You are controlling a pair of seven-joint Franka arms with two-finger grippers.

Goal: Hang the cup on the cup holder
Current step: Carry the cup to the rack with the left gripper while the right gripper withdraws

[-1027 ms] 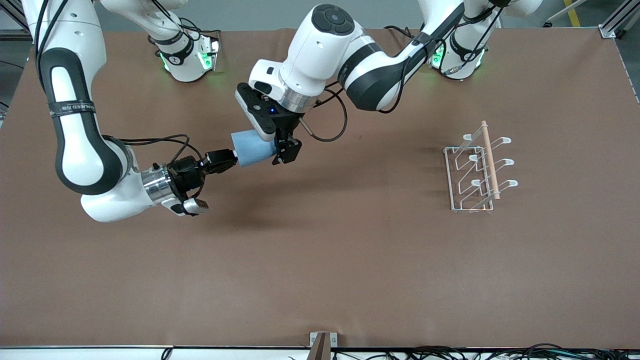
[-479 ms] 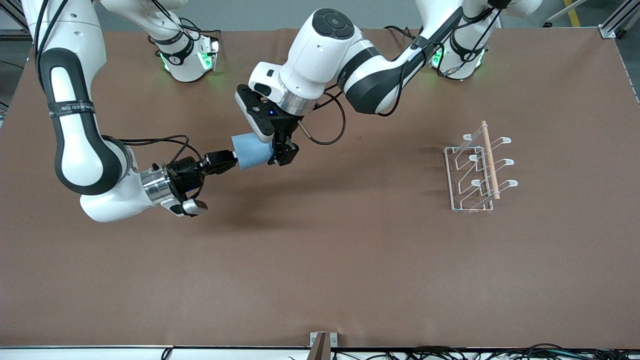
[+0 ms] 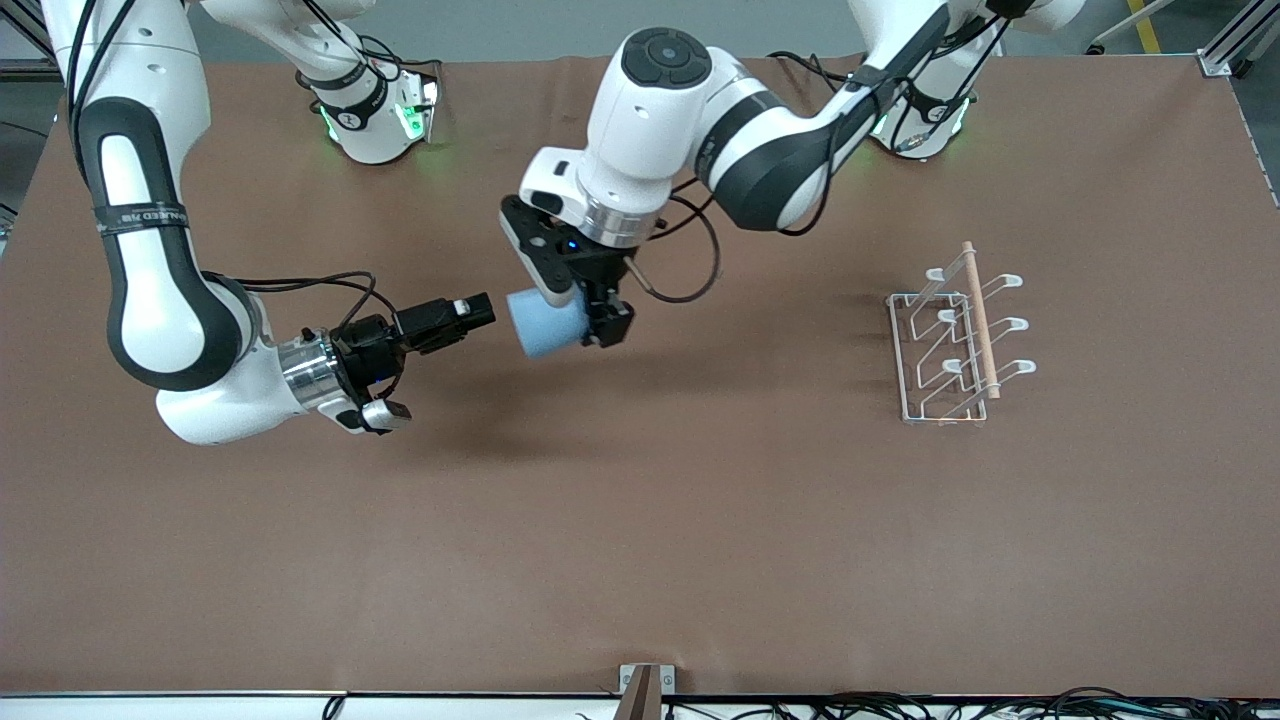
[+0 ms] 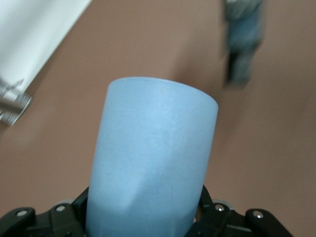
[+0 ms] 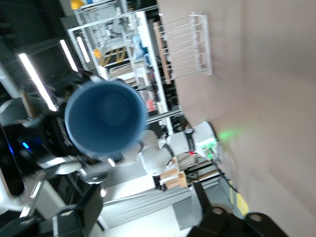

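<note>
Handover done: cup passed from right arm to left arm, up over the table.

Left gripper had clamped onto the cup near its base and drawn it away; right gripper had let go, fingers spread, empty, just beside the cup's open mouth. Cup now hangs well apart from the cup holder, which sits toward the left arm's end of the table, so carry and hang remain. Cup was light blue, matte, handleless, slightly tapered, held on its side, mouth toward the right gripper.

Cup base cut off; far gripper blurred.
</note>
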